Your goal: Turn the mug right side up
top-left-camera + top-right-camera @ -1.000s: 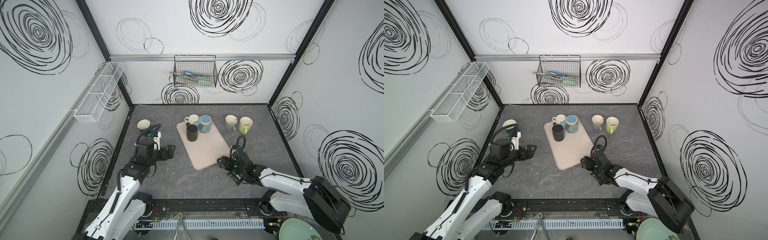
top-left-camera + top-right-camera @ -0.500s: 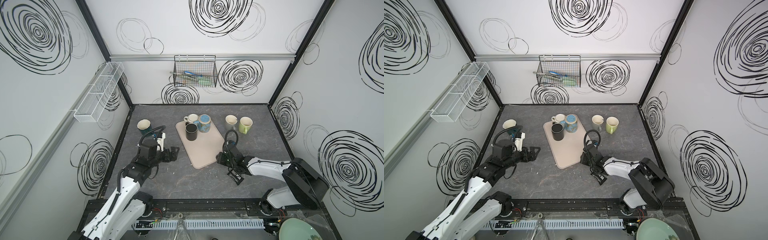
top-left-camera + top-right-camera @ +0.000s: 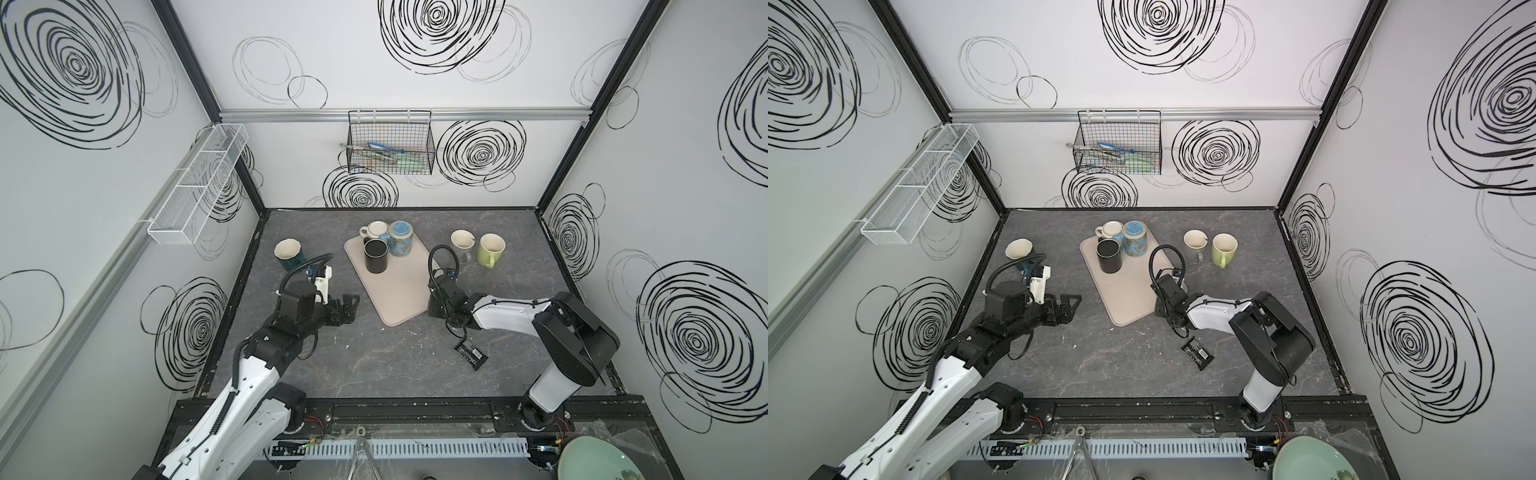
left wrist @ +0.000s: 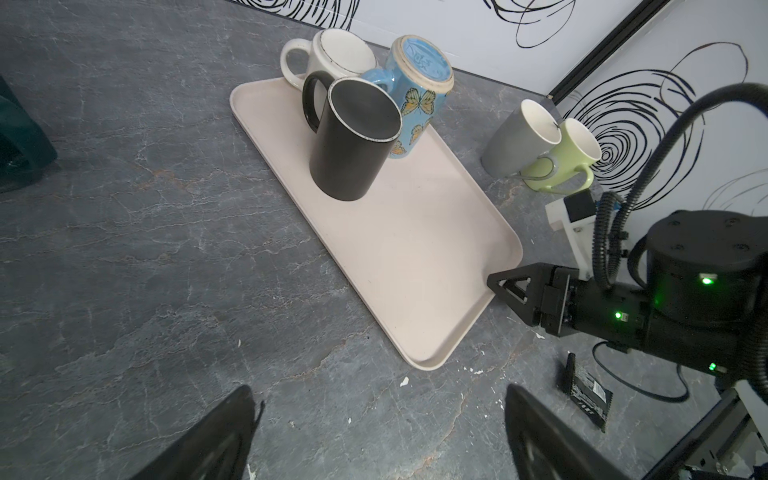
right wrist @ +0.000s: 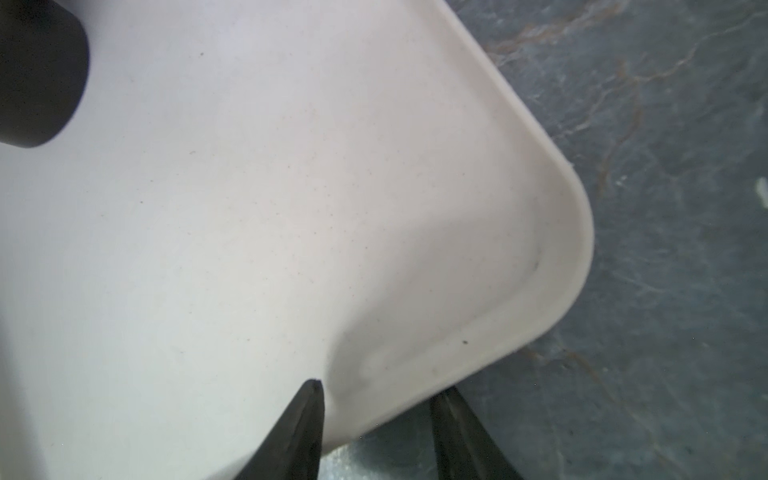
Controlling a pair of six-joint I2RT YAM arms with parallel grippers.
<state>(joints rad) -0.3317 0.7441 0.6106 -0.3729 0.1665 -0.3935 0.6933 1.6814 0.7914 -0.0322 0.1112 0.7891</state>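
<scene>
The blue butterfly mug (image 4: 419,95) stands base up at the far end of the tray (image 4: 415,249), close beside the white mug (image 4: 332,54) and the black mug (image 4: 353,141). Nothing of mine touches it.

The change is on my right side. A second ago my right gripper (image 5: 380,386) hung a little back from the tray with its jaws wide. Now it has come in to the tray's edge and narrowed, one finger over the tray's floor, the other outside the rim over the table (image 5: 685,208). I cannot tell whether the rim is pinched yet. My left gripper (image 4: 379,387) has drifted slightly toward the tray and is spread wide over bare table, holding nothing.

I read this as preparation. The right side is already shifting the tray while the left stays free for the mug, so the flip itself has not begun.

As for writing, the black packet (image 4: 584,390) lying on the table by my right arm carries white print, too small to read. The mug's upturned base bears a raised mark I cannot make out. No brand shows.
</scene>
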